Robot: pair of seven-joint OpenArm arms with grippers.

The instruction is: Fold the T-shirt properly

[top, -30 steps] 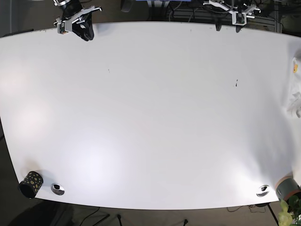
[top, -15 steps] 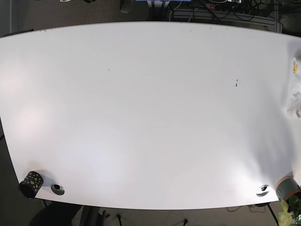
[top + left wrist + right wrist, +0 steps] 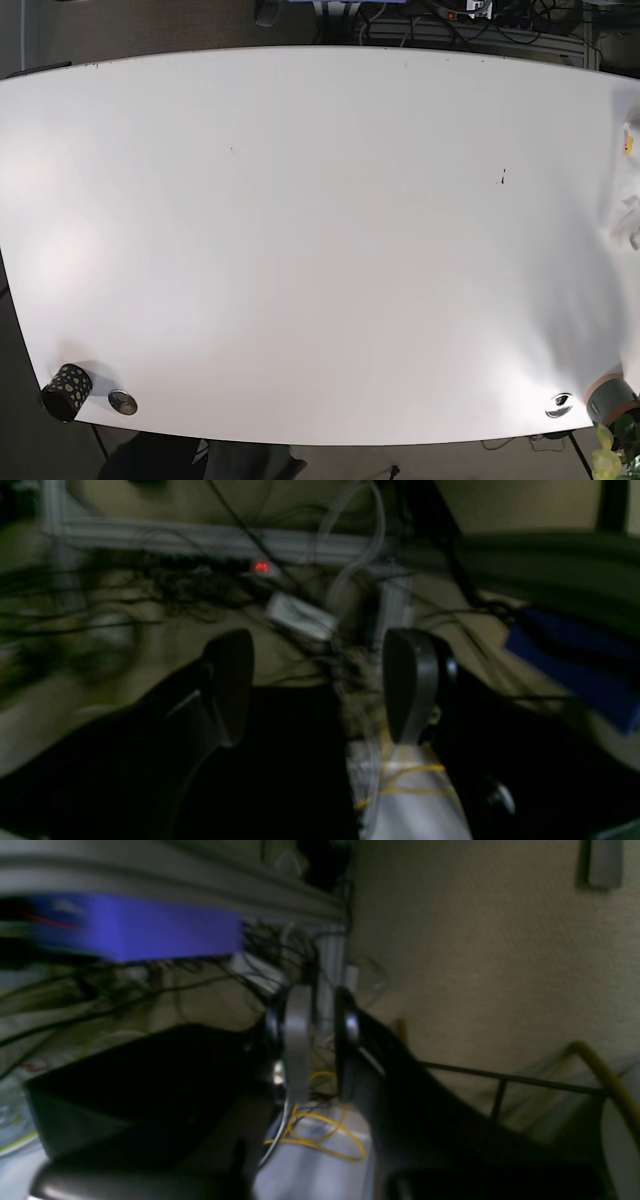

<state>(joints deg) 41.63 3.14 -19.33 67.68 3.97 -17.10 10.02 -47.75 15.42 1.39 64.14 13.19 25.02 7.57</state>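
White table (image 3: 320, 250), one clear plastic bag, left gripper (image 3: 320, 690) apart, right gripper (image 3: 312, 1040) nearly together

both grippers gone from base view (upper edge).

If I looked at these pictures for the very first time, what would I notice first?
First you'd see the huge white table filling the base view, with a bit of clear plastic bag peeking in at its right edge. A small black spotted cup sits at the near left corner. The wrist views are dark and blurry: the left claw is open, the right claw nearly closed, both in front of tangled cables.
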